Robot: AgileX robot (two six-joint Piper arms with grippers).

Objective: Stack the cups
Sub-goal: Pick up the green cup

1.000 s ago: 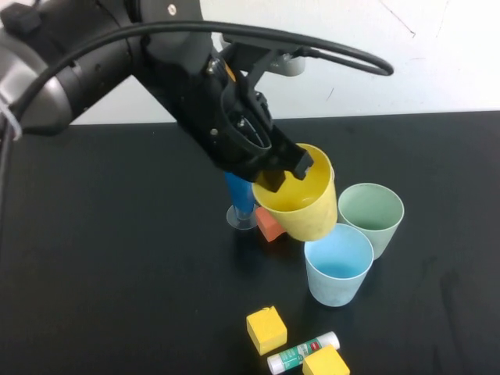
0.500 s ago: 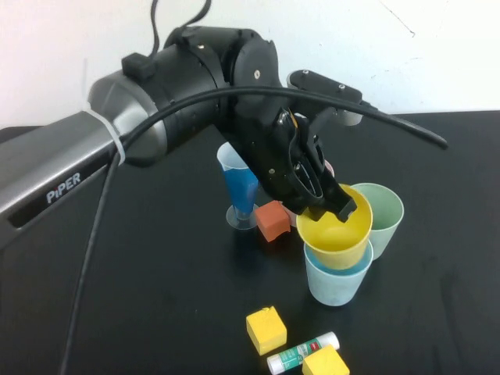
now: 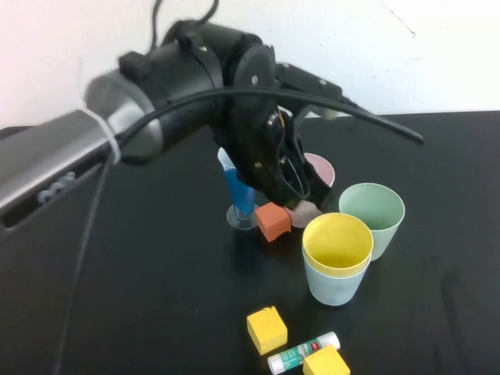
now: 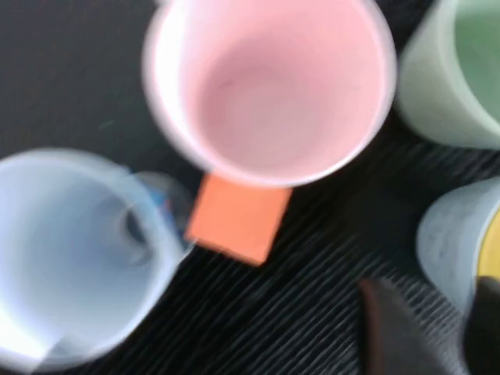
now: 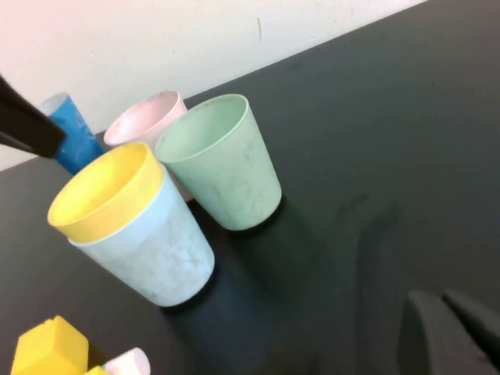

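Yellow cup [image 3: 337, 244] now sits nested in blue cup [image 3: 334, 283]; left gripper [image 3: 301, 205] has let go, fingers apart, off the yellow cup toward 11 o'clock; right gripper [image 5: 445, 332] fingers closed, empty

My work surface is a matte black table [image 3: 117, 312] filling the lower frame; behind it, across the top, a white wall [image 3: 437, 47] with faint scuffs and cracks.

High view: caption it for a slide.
Yellow cup nested in blue cup; left gripper above orange block.
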